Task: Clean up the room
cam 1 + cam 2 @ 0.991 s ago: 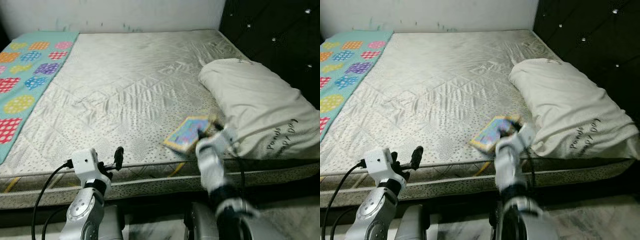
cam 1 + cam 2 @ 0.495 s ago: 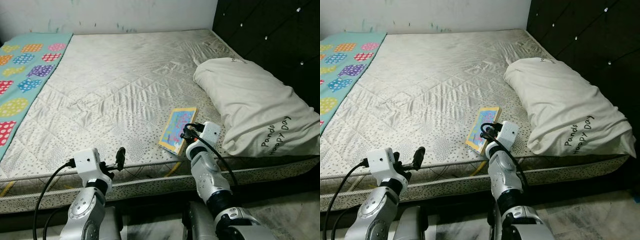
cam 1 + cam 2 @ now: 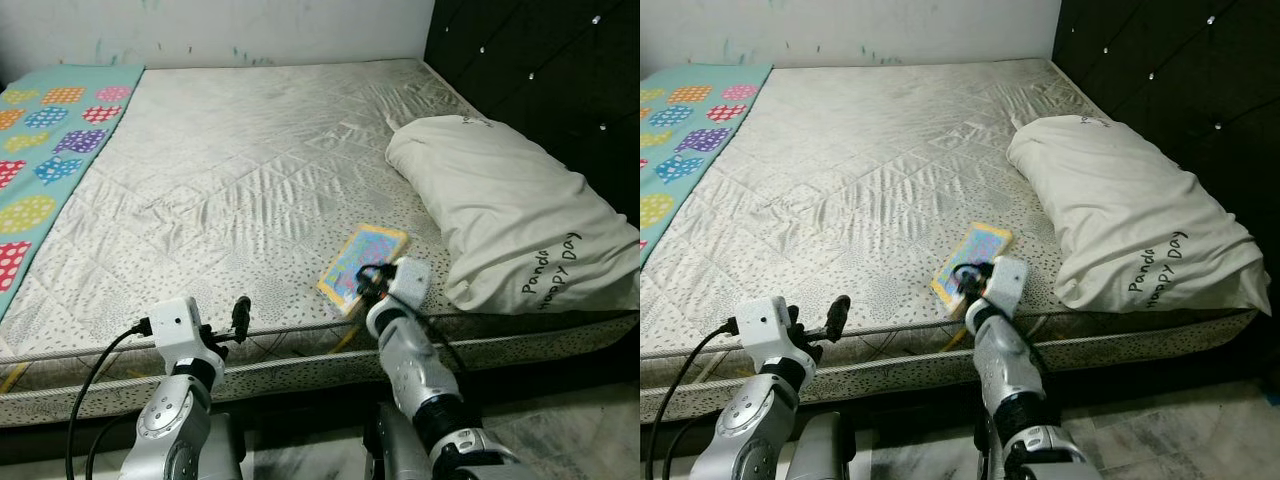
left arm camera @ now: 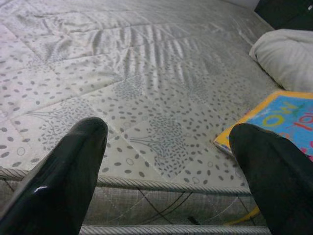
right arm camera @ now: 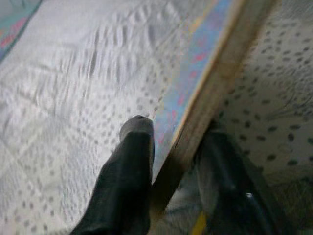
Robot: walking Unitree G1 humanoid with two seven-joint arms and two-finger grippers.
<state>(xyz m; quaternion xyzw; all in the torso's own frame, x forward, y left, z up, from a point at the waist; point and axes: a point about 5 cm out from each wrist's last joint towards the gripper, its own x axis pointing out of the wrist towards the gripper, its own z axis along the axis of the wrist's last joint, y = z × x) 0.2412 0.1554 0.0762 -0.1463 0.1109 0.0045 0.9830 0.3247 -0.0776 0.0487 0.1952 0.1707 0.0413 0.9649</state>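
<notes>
Where it meets the mattress (image 3: 250, 180) edge, right gripper (image 5: 171, 161) clamping the book (image 3: 362, 264), fingertips blurred; left gripper (image 4: 171, 161) wide

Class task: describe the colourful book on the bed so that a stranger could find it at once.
Start at the big cream pillow against the black headboard. Beside it, at the mattress's front edge, lies a thin blue picture book with a yellow border, its near end pinched by the right gripper. It is the only bright, flat object there.
</notes>
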